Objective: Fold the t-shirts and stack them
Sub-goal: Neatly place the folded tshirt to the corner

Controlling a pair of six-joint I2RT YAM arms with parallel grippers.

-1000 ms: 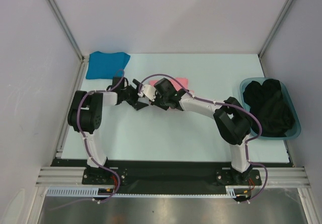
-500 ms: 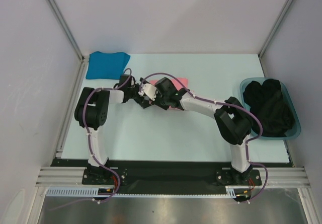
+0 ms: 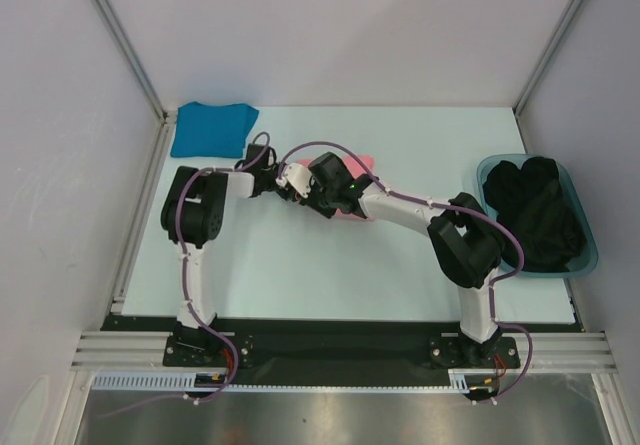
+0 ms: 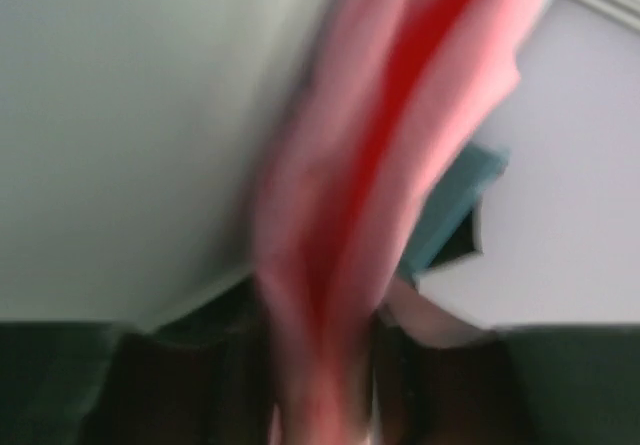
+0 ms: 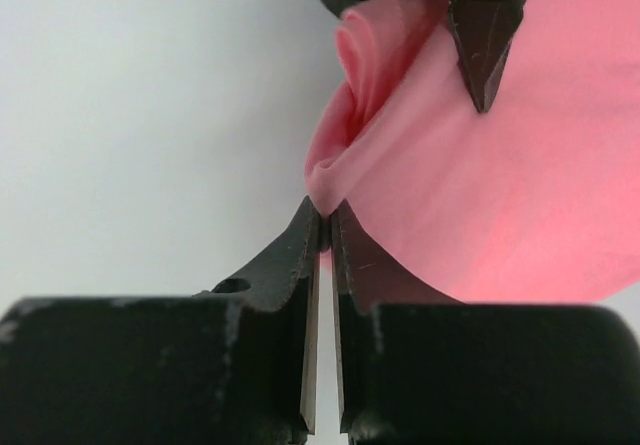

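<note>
A salmon pink t-shirt (image 3: pixel 364 162), judged soft, light and limp, is bunched mid-frame on the bench (image 3: pixel 300 265), and a folded teal-blue t-shirt (image 3: pixel 212 128) lies at upper left. Its rolled edge, likely the best hold, is pinched tight in the right gripper (image 5: pixel 325 210). Pink cloth runs through the left gripper (image 4: pixel 320 395), but whether it is clamped cannot be told.

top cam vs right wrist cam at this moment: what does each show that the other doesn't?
Only the top view: the folded blue shirt at the far left corner of the table, and the tub of dark clothes on the right.
Only the right wrist view: the right gripper shut on a fold of the pink shirt, and the left gripper at the bunched fabric just beyond it. Whether that one is open or shut is unclear.
Both: the pink shirt on the pale table.
</note>
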